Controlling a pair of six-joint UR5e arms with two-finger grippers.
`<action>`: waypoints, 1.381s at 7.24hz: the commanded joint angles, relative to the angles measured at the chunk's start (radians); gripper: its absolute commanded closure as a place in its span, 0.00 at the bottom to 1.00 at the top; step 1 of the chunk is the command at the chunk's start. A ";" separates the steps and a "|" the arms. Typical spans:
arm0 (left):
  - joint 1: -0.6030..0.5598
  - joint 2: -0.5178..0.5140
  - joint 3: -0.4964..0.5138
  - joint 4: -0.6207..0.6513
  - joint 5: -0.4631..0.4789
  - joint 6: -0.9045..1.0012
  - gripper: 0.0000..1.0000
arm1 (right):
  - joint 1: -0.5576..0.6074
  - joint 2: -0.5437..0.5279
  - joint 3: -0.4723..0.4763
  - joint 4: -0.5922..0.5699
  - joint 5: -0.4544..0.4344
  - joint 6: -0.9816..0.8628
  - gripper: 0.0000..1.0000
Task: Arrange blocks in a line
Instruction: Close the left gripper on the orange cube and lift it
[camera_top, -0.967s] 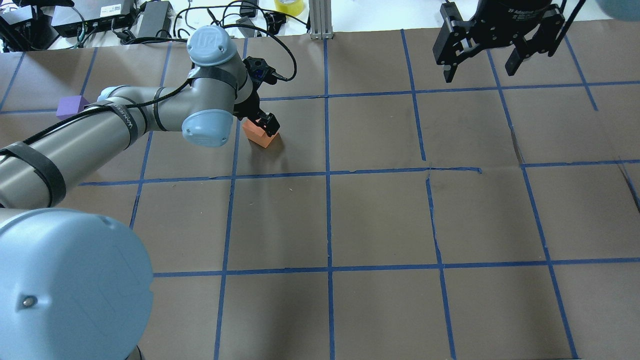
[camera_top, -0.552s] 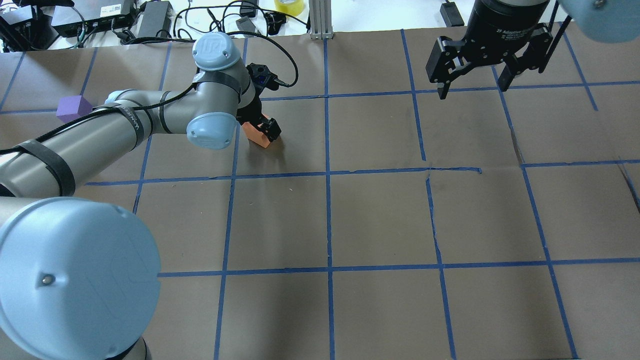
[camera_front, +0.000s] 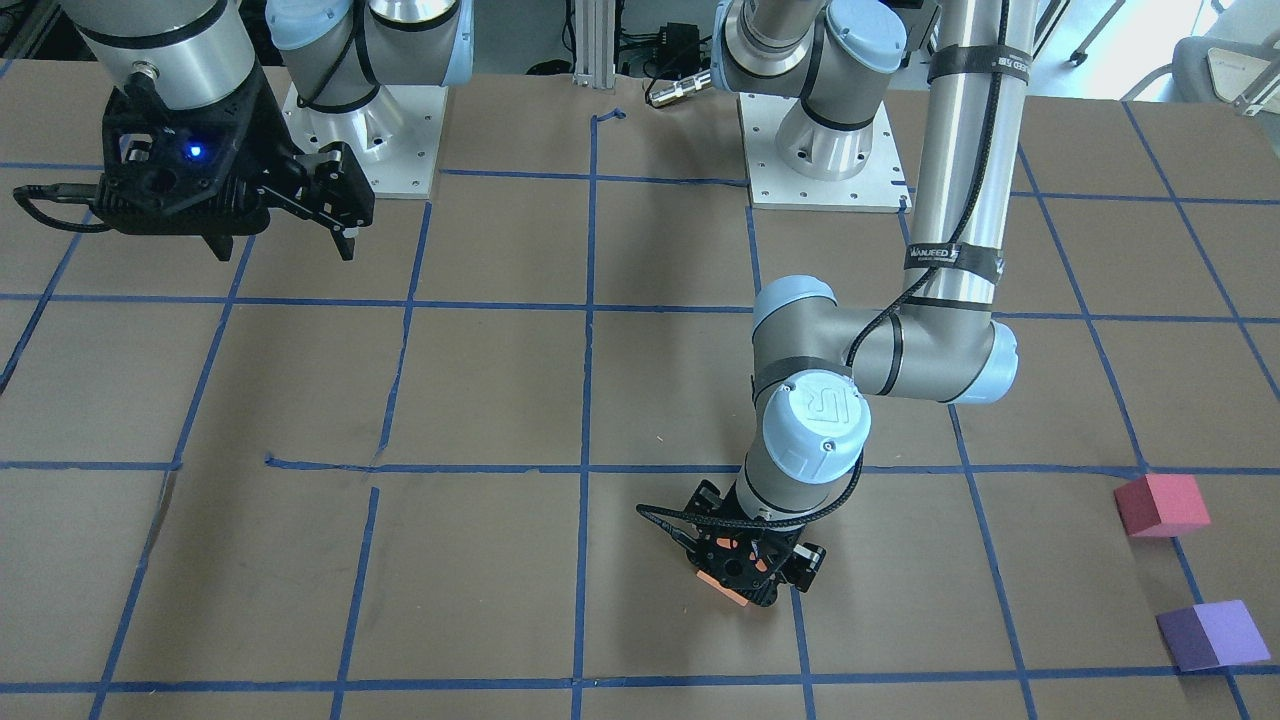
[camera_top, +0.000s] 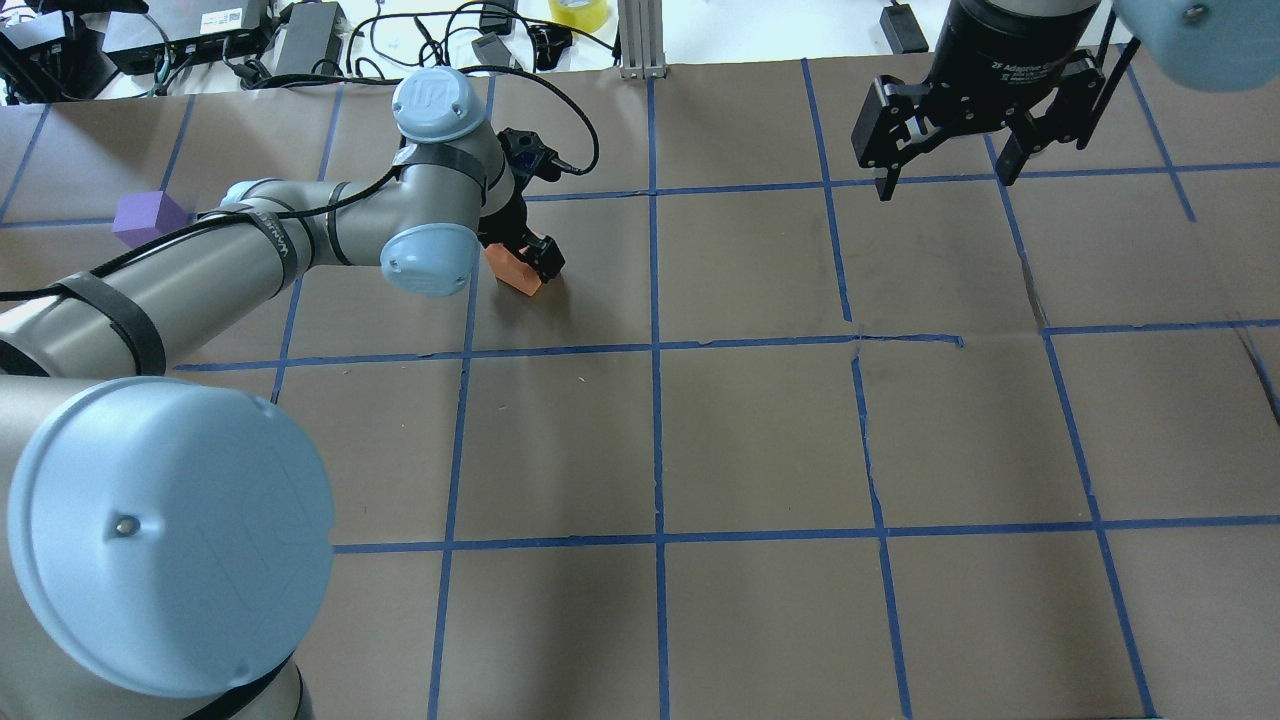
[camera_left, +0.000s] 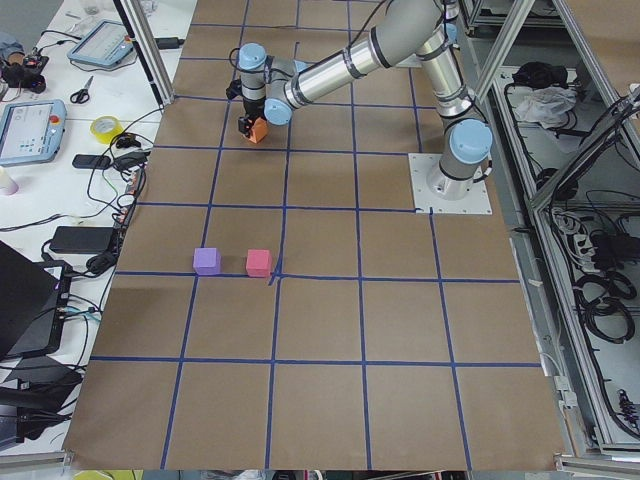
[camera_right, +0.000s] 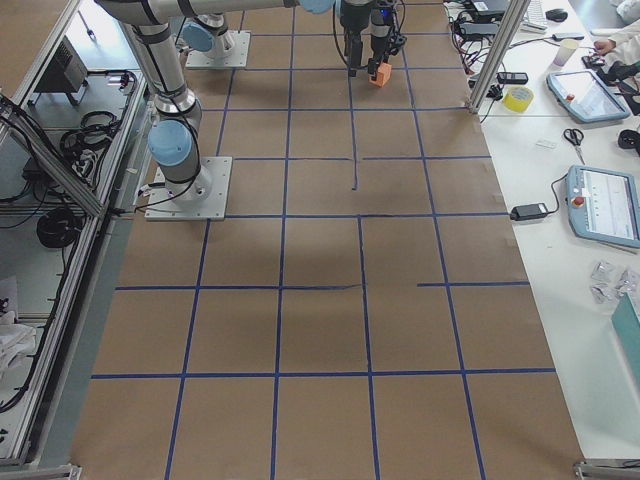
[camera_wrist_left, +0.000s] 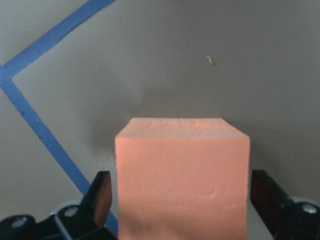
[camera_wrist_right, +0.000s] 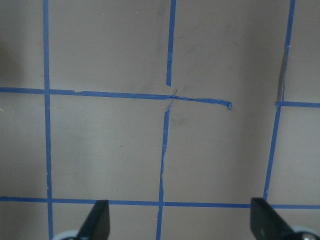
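The orange block (camera_top: 515, 272) lies on the brown paper, left of the middle, far side. My left gripper (camera_top: 525, 258) is open and low over it, one finger on each side; the left wrist view shows the orange block (camera_wrist_left: 182, 175) filling the gap between both fingers (camera_wrist_left: 102, 197). The purple block (camera_top: 145, 215) sits far left. The pinkish-red block (camera_front: 1160, 505) lies next to the purple block (camera_front: 1212, 634) in the front-facing view; my left arm hides it overhead. My right gripper (camera_top: 945, 182) is open and empty, high at the far right.
Blue tape lines (camera_top: 655, 345) divide the table into a grid. Cables, power bricks and a tape roll (camera_top: 578, 12) lie beyond the far edge. An aluminium post (camera_top: 640, 40) stands at the far middle.
My left gripper has come down around the orange block, which stays put. My right gripper has shifted slightly left and lower in the overhead view, still open.
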 joint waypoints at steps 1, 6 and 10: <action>-0.005 -0.014 0.027 -0.007 0.000 0.008 0.04 | -0.005 0.006 0.005 0.008 -0.002 -0.009 0.00; -0.010 -0.011 0.026 -0.011 0.040 0.002 0.75 | -0.003 0.015 0.014 -0.009 -0.002 -0.006 0.00; 0.085 0.073 0.035 -0.032 0.164 -0.089 0.92 | -0.006 0.009 0.013 -0.009 -0.005 -0.014 0.00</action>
